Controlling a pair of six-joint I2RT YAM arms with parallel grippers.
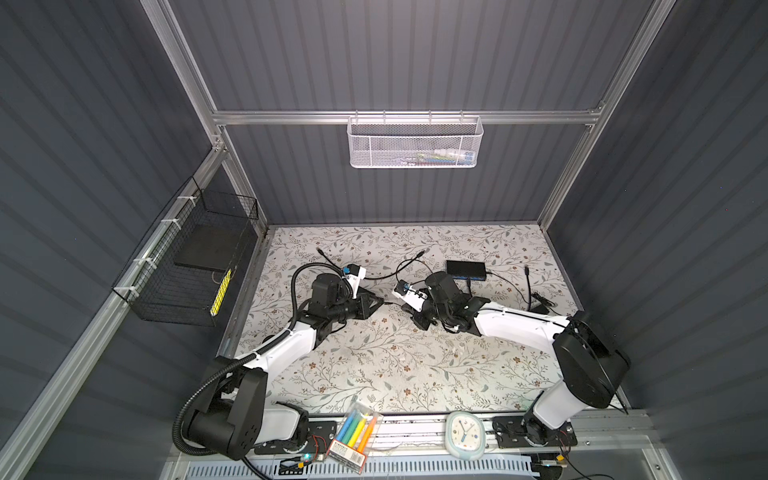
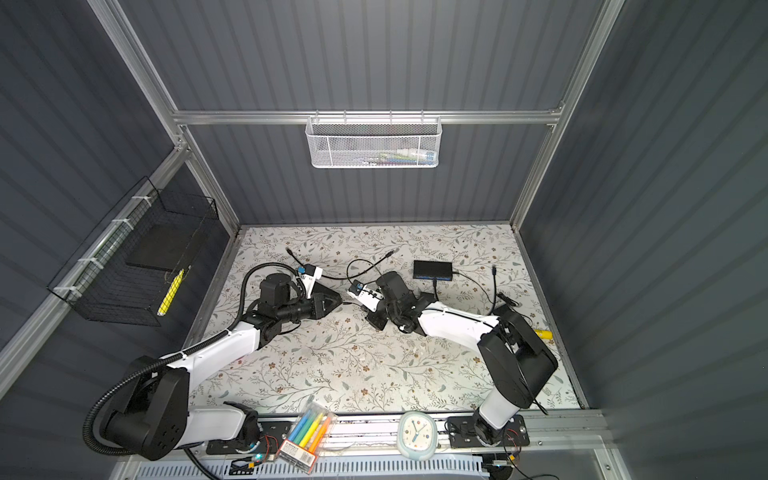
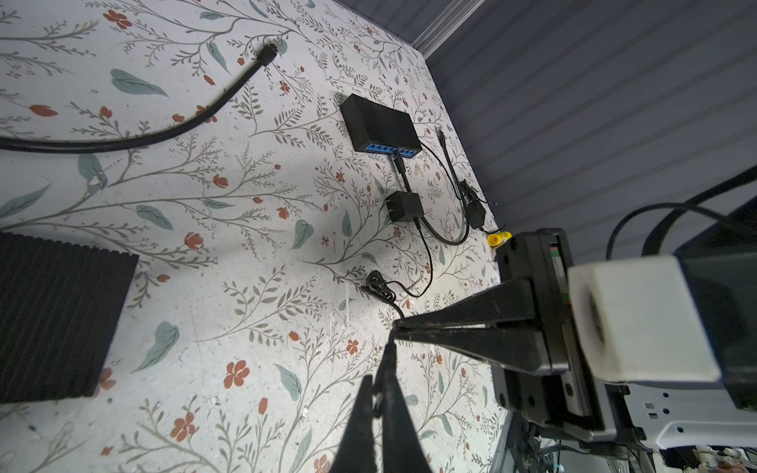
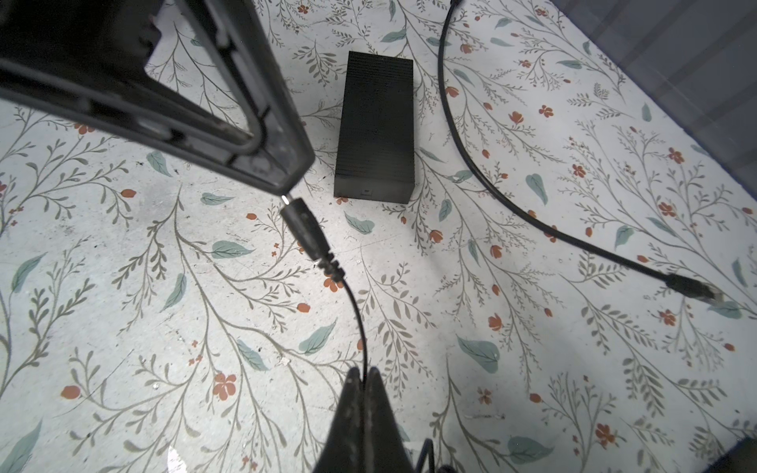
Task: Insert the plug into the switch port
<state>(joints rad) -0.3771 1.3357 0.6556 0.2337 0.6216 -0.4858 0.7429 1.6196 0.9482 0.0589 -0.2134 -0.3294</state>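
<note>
Near the switch (image 4: 375,123), my right gripper (image 4: 363,374) pinches the limp cable (image 4: 356,311) and my left gripper (image 4: 286,188) nips the metal tip of the plug (image 4: 305,229); I'd grasp its stiff moulded body instead.

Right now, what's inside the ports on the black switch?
One black plug sits in the blue port row of the switch, its cable leading toward a black adapter. Other ports are too small to judge.
</note>
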